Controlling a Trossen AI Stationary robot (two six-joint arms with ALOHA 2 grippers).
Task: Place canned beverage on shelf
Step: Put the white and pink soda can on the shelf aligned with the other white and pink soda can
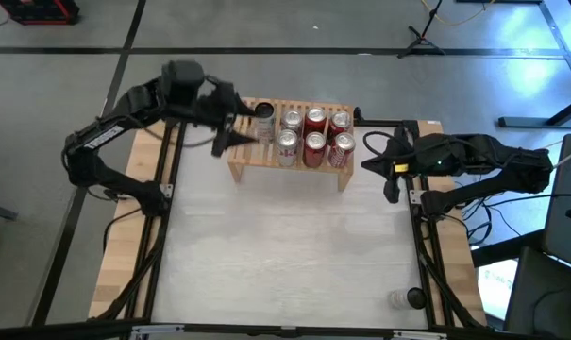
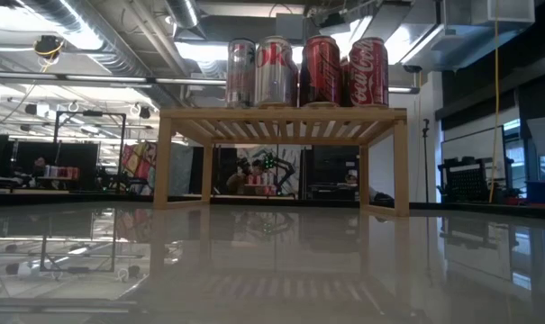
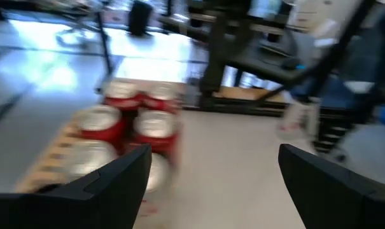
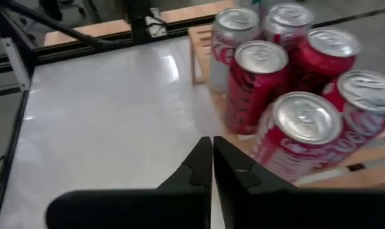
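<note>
The light-wood shelf (image 1: 290, 162) stands at the table's far middle and carries several red and silver cans (image 1: 313, 144) upright on its slatted top; the low view shows them in a row (image 2: 313, 72) on the shelf (image 2: 281, 117). My left gripper (image 1: 245, 126) hovers at the shelf's left end, open wide and empty; in its wrist view (image 3: 211, 184) the cans (image 3: 155, 130) lie off to one side of the fingers. My right gripper (image 1: 384, 162) is shut and empty just right of the shelf, and its wrist view (image 4: 212, 166) looks onto the cans (image 4: 259, 83).
The white tabletop (image 1: 285, 246) spreads between the shelf and the near edge. A small pale object (image 1: 403, 299) lies at the near right corner. Black frame rails (image 1: 162, 208) run along both sides of the table.
</note>
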